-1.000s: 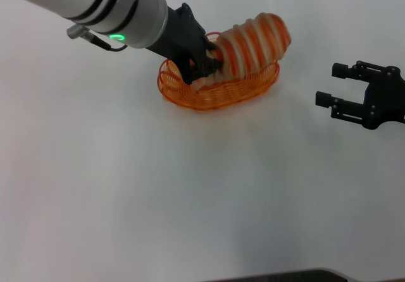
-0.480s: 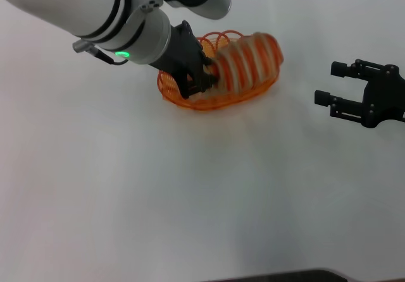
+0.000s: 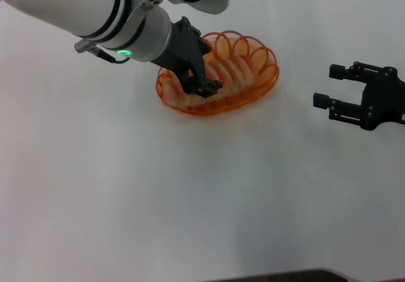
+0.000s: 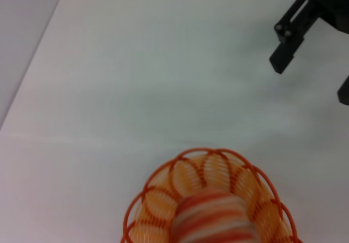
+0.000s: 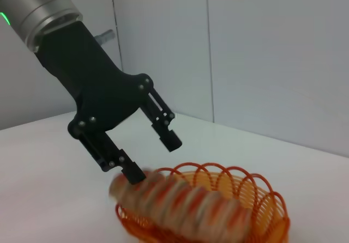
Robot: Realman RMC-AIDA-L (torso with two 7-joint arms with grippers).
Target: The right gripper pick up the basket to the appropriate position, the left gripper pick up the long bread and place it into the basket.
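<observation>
The long bread (image 3: 233, 73) lies inside the orange basket (image 3: 261, 89) on the white counter (image 3: 190, 187). The left end effector (image 3: 201, 83) hovers at the basket's left end, fingers spread, gripping nothing. The right end effector (image 3: 328, 87) waits well apart, open and empty. No writing is readable.

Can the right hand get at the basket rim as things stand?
Probably yes. The right hand is open and level with the basket, bare table between them. The left hand, open, hovers over the long bread at the far end.
</observation>
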